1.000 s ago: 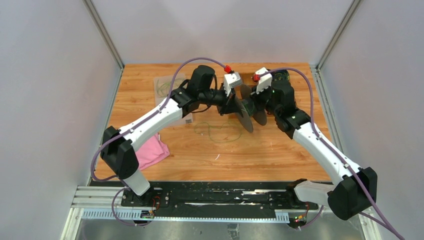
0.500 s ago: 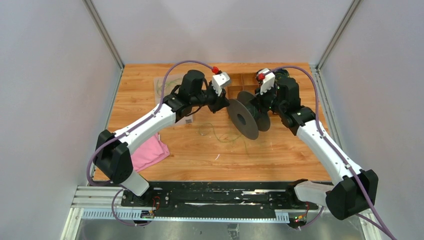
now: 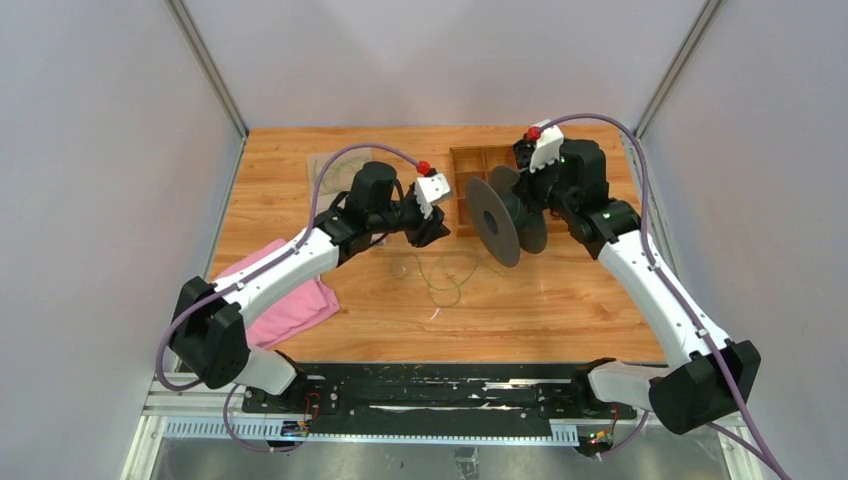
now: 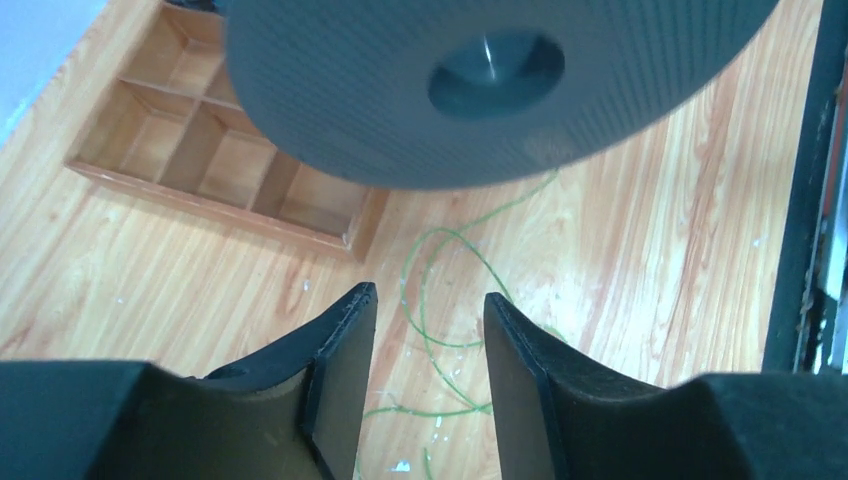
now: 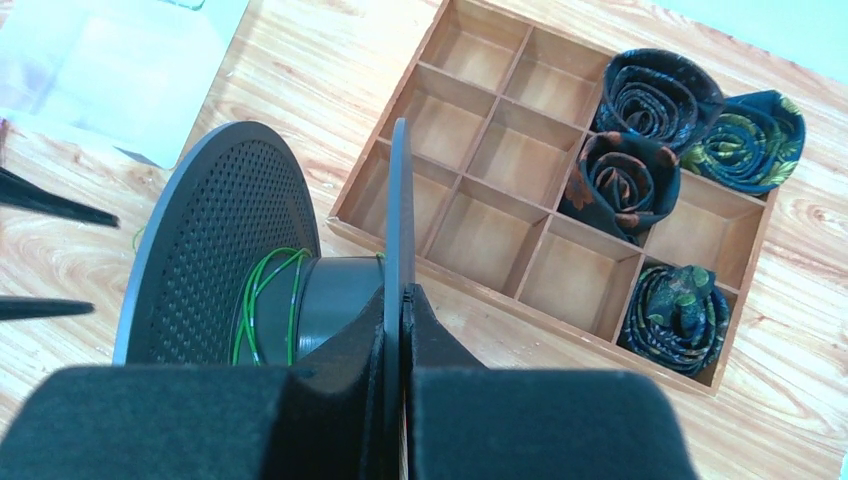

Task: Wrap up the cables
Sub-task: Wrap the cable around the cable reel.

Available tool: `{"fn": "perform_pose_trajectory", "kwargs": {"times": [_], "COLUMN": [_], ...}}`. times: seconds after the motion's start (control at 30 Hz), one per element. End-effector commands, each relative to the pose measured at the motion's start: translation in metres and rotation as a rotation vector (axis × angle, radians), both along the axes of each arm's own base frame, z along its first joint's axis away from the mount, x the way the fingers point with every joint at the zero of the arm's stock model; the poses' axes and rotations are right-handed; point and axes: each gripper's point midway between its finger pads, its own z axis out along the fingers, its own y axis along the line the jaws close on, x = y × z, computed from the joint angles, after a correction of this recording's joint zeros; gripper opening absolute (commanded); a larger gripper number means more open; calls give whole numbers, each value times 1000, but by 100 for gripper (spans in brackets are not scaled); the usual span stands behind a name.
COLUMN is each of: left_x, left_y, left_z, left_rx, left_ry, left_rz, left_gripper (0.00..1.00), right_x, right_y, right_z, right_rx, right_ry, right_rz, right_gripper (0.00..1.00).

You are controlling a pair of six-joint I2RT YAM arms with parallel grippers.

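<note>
- Left fingers (image 4: 352, 315): apart, nothing between them, low centre of the left wrist view, poised above the bench (image 3: 560, 310).
- Right fingers (image 5: 415, 322): closed on the rim of one flange of the black spool (image 5: 220, 230), which is held clear of the bench with its flanges upright.
- Cable (image 5: 268, 300): a few thin green turns lie on the spool hub; the remainder lies in loose loops (image 3: 440, 272) on the bench, centre of the top view, below the spool.
- Wooden tray (image 5: 520, 298): behind the spool, with rolled dark patterned cloths (image 5: 655, 90) in its right compartments.
- Pink cloth (image 3: 285, 305): lower left.
</note>
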Motion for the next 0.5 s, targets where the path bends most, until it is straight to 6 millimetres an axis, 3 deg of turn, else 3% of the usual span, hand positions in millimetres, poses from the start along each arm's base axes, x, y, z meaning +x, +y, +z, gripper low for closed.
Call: {"fn": "perform_pose_trajectory", "kwargs": {"times": [0.0, 0.23, 0.47], "left_x": [-2, -20, -14], "left_y": [0, -20, -45], "left_z": [-22, -43, -72], "left_rx": [36, -47, -6], "left_ry": [-71, -86, -89], "left_rz": [-82, -237, -324], "left_gripper": [50, 56, 64], "right_x": [0, -12, -25], "right_y": [-6, -15, -13], "right_z": [56, 106, 157], "right_rx": [68, 102, 174], "right_ry": [-99, -145, -167], "right_rz": [-34, -59, -41], "right_gripper": [0, 0, 1]}}
